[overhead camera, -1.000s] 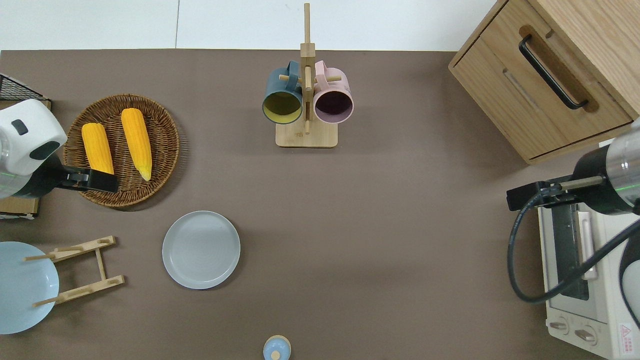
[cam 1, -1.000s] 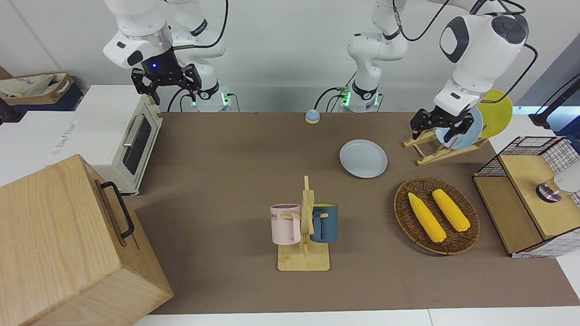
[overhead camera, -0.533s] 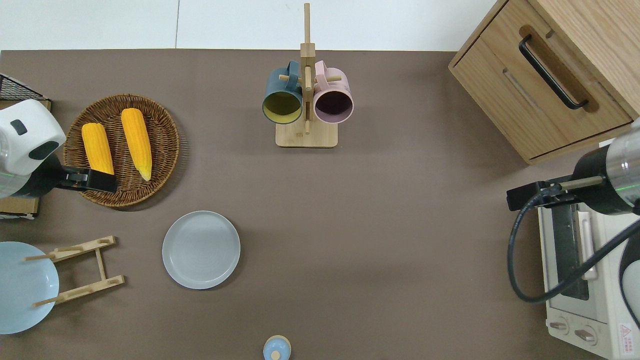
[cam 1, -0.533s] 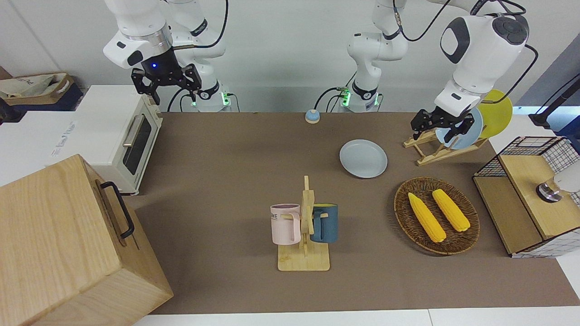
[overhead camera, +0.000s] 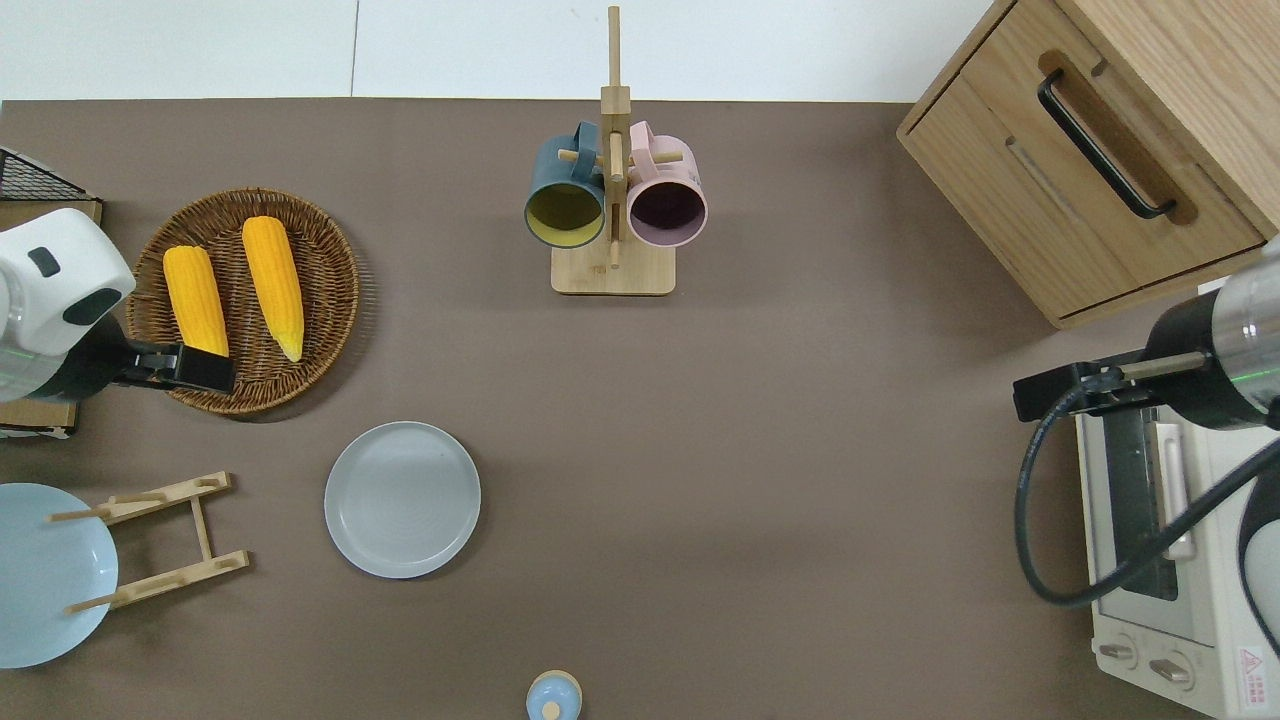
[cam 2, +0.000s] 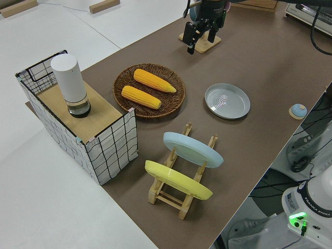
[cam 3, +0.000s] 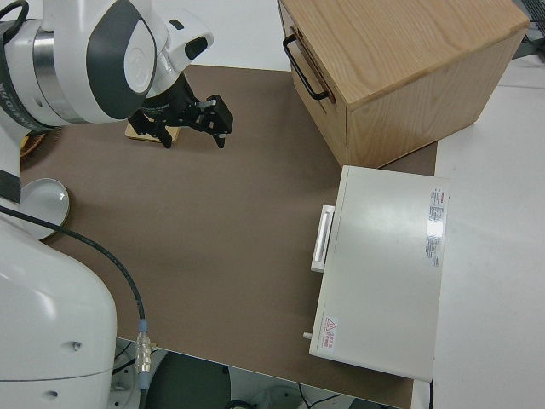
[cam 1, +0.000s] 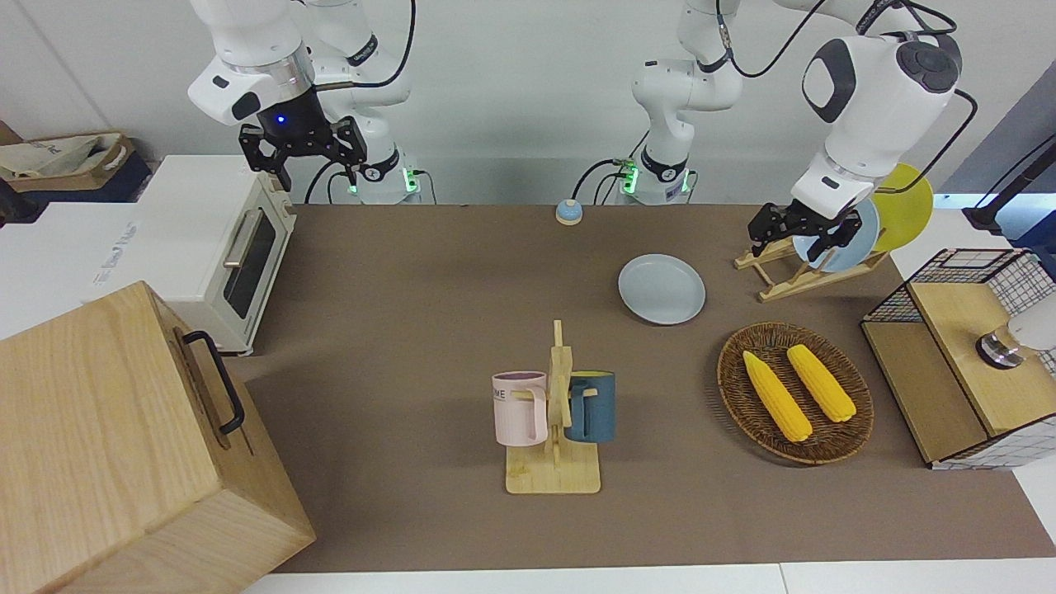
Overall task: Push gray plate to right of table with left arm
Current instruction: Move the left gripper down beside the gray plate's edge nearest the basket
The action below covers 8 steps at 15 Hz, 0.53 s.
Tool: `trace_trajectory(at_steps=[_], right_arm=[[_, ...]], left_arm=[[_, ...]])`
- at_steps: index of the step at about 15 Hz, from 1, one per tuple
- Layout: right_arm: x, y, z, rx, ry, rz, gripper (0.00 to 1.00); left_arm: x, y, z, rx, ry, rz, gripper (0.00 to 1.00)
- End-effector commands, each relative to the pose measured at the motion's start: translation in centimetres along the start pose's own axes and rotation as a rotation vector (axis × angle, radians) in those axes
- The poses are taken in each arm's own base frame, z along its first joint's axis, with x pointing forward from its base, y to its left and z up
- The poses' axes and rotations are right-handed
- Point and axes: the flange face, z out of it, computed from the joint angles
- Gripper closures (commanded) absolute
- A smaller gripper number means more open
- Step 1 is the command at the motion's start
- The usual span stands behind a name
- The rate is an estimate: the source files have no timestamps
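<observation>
Table (cam 1: 429, 272): long brown top with white edges, bearing all items below.

Light-wood box (cam 1: 115, 445): black handle, at the right arm's end of the table, well apart from the left gripper.

White oven (cam 1: 223, 247): beside the box, nearer to the robots.

Wire-grid cabinet (cam 1: 965, 355): at the left arm's end, holding a white cylinder (cam 2: 70, 85).

Left arm (cam 1: 874, 107): white, dark joint caps, raised in the air. Left gripper (cam 1: 802, 235): fingers parted, nothing between them; in the overhead view it hangs over the edge of the wicker basket (overhead camera: 330, 290), clear of the gray plate.

Right arm (cam 1: 247, 58): parked; right gripper (cam 1: 304, 157) with fingers spread, empty.

Wicker basket: holds two corn cobs (overhead camera: 240, 285).

Gray plate (overhead camera: 402, 499): flat on the table, near the left gripper, nearer to the robots than the basket, toward the right arm's end from the plate rack.

Plate rack (cam 2: 181, 179): wooden, carries a sky-blue plate (cam 2: 192, 149) and a yellow plate (cam 2: 176, 179).

Mug rack (cam 1: 554, 429): wooden, with a pink mug (cam 1: 520, 408) and a dark blue mug (cam 1: 592, 406).

Small blue bell (cam 1: 568, 212): at the table edge nearest the robots.
</observation>
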Motion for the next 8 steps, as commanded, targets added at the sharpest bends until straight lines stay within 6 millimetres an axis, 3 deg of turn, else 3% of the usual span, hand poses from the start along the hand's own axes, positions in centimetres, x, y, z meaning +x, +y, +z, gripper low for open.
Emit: trace_trajectory(at_steps=[1,8], right_arm=[[-0.3,0.2,-0.3,0.010,-0.005,0.002,0.017],[-0.3,0.2,-0.3,0.010,-0.003,0.002,0.017]], left_arm=[[-0.7,-0.2,1.8,-0.007,-0.025,-0.006,0.00],[-2.8,-0.3,6.2,-0.024,-0.017,-0.017,0.00]])
